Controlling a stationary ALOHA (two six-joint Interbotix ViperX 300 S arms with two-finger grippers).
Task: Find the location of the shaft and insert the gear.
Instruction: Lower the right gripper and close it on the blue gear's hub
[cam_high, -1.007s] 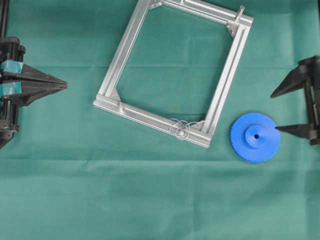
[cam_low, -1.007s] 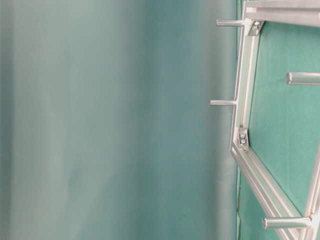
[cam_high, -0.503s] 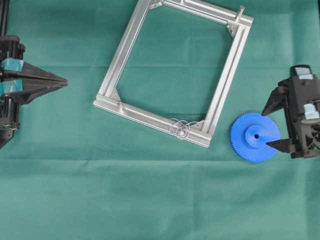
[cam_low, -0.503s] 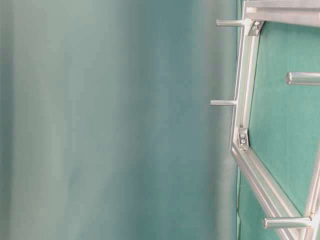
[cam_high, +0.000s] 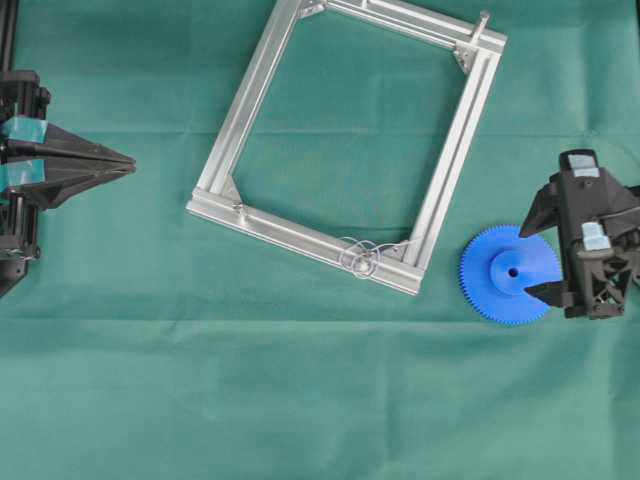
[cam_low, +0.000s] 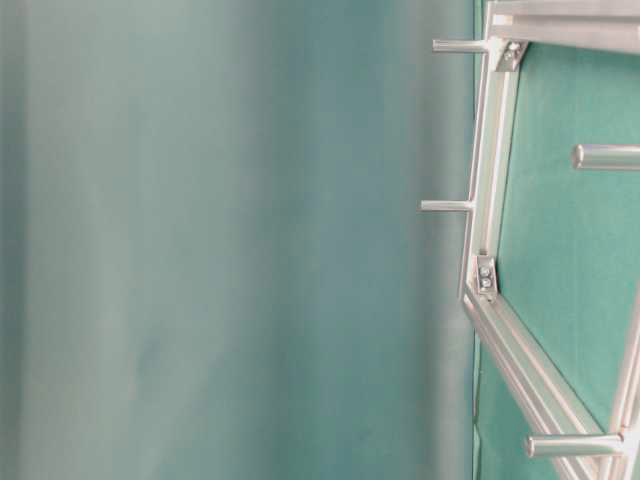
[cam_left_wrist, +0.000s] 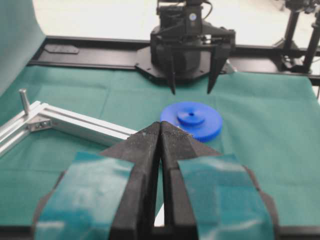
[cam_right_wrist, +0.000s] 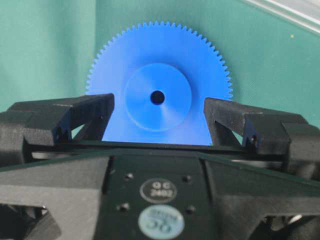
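Gear (cam_high: 510, 274) straddled by spread right fingers (cam_right_wrist: 95, 117).
Pickup is judged intended; left fingers (cam_left_wrist: 150, 145) are closed, empty.

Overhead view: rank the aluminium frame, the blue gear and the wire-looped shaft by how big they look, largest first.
1. aluminium frame
2. gear
3. shaft, smallest, even counting its wire loops

All sit on the cloth, so nearness hardly skews this.

Even, bright light; table-level view's left side perhaps defocused.
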